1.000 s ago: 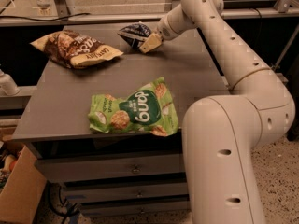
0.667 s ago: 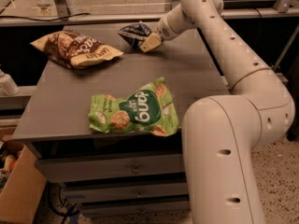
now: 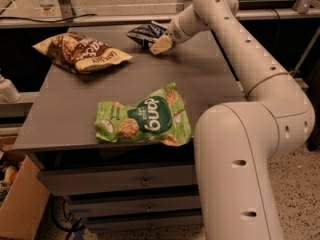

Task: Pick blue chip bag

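The blue chip bag [image 3: 144,32] is a small crinkled dark navy bag with white markings, lying at the far edge of the grey table [image 3: 75,109]. My gripper [image 3: 161,44] reaches across the table from the right and sits right at the bag's right end, low over the tabletop and touching or overlapping it. The arm hides part of that end of the bag.
A green snack bag [image 3: 142,119] lies near the table's front edge. A yellow-and-brown bag [image 3: 80,53] lies at the far left. A rail [image 3: 100,19] runs behind the table. Drawers [image 3: 145,181] sit below, and a cardboard box [image 3: 17,204] is at the lower left.
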You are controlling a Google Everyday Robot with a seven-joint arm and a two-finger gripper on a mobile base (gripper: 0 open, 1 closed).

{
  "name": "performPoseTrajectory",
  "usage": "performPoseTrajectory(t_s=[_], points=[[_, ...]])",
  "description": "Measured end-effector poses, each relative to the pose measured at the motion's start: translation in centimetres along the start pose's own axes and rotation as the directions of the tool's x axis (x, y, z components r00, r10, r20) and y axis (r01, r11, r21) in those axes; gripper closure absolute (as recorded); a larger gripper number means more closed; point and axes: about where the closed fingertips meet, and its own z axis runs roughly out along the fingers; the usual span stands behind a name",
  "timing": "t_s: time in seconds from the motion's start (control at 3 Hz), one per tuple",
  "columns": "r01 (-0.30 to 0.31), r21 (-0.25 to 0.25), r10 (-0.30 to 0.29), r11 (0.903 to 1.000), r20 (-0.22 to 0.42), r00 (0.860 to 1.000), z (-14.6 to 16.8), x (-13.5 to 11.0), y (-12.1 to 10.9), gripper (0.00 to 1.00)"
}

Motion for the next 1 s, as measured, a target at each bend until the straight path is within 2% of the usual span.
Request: performPoseTrajectory(t_s=[0.33,1.0], points=[[0.000,-0.004,0.000,1.0000,-0.001,1.000,0.26,0.03,0.13,0.00],[-0.009,-0.022,0.010,0.9997,0.023,1.000,-0.19,-0.82,0.38,0.00]])
